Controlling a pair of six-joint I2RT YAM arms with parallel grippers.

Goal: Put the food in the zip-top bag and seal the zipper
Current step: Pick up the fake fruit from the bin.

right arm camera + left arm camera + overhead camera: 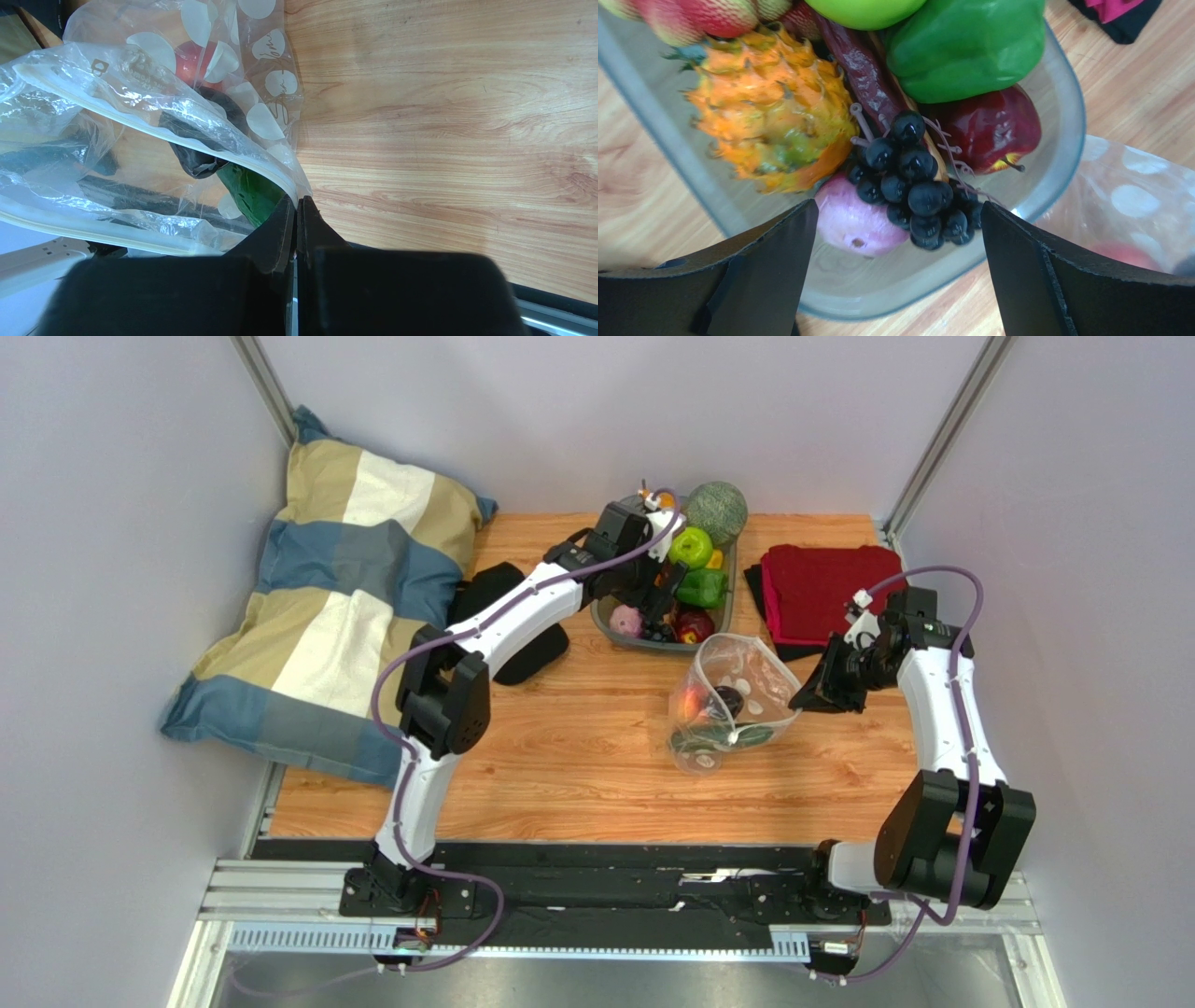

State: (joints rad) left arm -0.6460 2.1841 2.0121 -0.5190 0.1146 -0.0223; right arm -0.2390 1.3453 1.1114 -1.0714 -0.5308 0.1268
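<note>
The clear zip-top bag with white dots lies in the middle of the table, mouth open and propped up. In the right wrist view the bag holds a red piece, a dark piece and a green piece. My right gripper is shut on the bag's mouth edge at the whitish zipper strip; it also shows in the top view. My left gripper is open and empty, hovering over the grey tray, with black grapes and a pink piece between its jaws.
The tray also holds a spiky orange fruit, a green pepper and a red apple. A round green melon sits in its back end. A red cloth lies at the right and a striped pillow at the left.
</note>
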